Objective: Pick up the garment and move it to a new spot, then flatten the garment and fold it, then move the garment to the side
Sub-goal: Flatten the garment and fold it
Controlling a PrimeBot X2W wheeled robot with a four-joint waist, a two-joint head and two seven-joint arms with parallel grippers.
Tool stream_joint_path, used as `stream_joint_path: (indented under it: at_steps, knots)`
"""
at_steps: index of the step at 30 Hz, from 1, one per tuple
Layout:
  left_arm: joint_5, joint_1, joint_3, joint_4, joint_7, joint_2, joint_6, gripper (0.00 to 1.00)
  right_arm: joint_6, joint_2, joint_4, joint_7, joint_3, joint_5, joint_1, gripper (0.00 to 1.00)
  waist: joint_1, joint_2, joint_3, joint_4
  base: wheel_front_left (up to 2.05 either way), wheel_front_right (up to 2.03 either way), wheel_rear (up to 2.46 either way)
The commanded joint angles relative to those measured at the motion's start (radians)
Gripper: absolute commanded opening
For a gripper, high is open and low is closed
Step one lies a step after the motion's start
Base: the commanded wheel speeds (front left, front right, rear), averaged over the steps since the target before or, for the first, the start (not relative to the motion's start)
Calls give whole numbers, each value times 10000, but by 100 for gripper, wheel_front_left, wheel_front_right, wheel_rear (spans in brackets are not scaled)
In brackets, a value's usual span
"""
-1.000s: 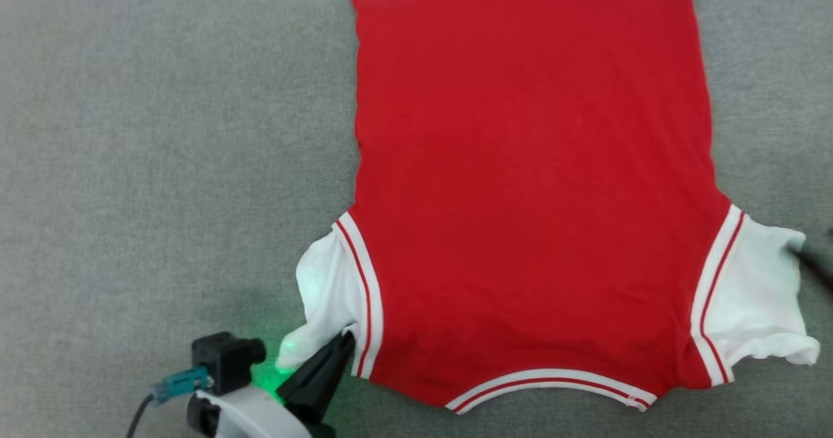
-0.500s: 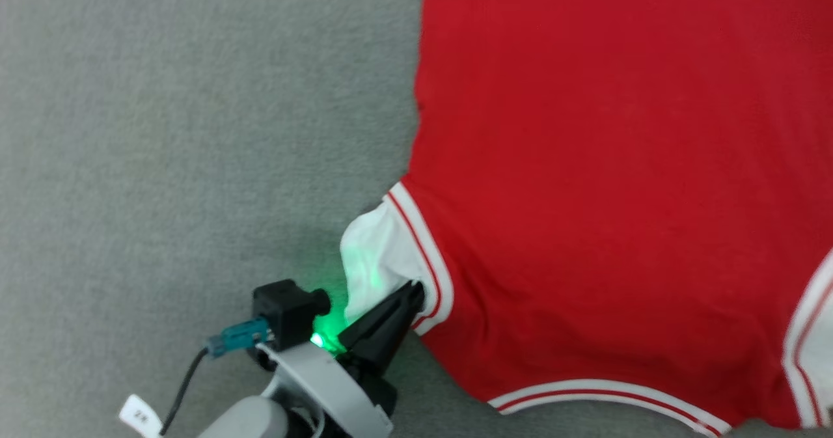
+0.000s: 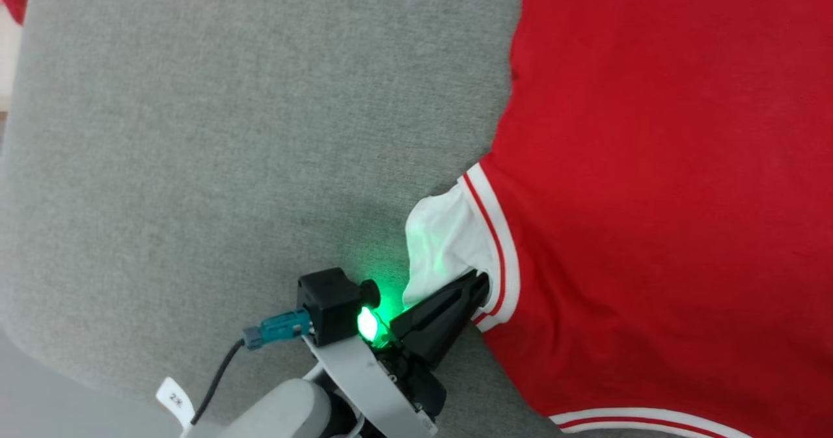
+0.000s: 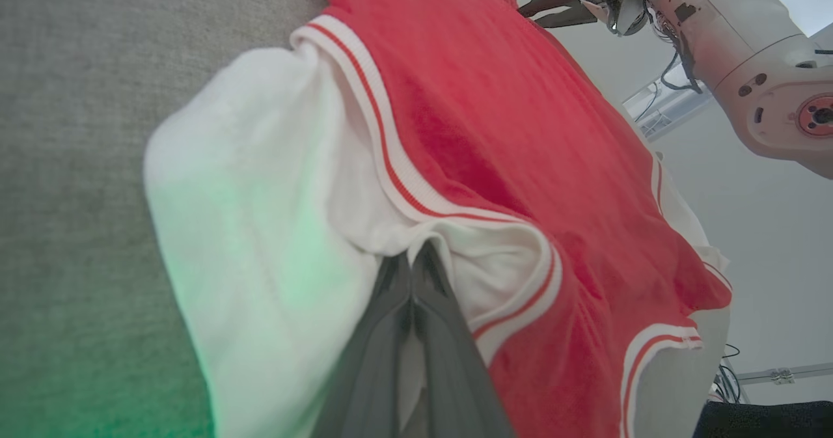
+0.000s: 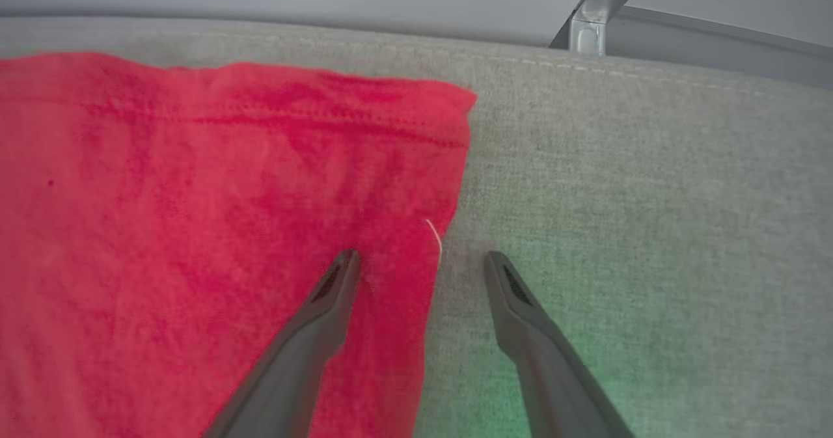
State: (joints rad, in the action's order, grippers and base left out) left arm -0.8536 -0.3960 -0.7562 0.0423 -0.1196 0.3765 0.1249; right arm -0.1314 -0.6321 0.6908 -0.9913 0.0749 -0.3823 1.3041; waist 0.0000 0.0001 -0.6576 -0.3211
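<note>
The left hand (image 3: 480,286), closed, pinches the white sleeve (image 3: 442,243) of the garment (image 3: 651,164). The right hand (image 5: 422,262), wide open and empty, straddles the red side edge near the hem.

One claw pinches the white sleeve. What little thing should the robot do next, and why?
Probably close the right gripper on the garment. It is open, with the red side edge between its fingers near a corner, while the left gripper is shut on the white sleeve. Two grips would let it lift the cloth.
</note>
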Motion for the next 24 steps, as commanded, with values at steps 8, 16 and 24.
stream_joint_path:
  at_steps: [8, 16, 24]
  knots:
    - [-207, -38, -80, -802, 32, 157, -89, 0, 4, 314, 842, -71, 414, -25, 7, 0, 0, -1, -342, -218, 0, 0, 0]
    - [-410, -225, 198, -991, -319, 145, -63, 0, 7, 130, 758, 600, 880, -655, -144, 0, 0, -1, 44, 228, 0, 0, 0]
    - [-642, 102, 642, -925, -610, 568, -204, 0, 9, -677, -732, 1210, 2148, -2460, -1665, 0, 0, -1, 1136, 1080, 0, 0, 0]
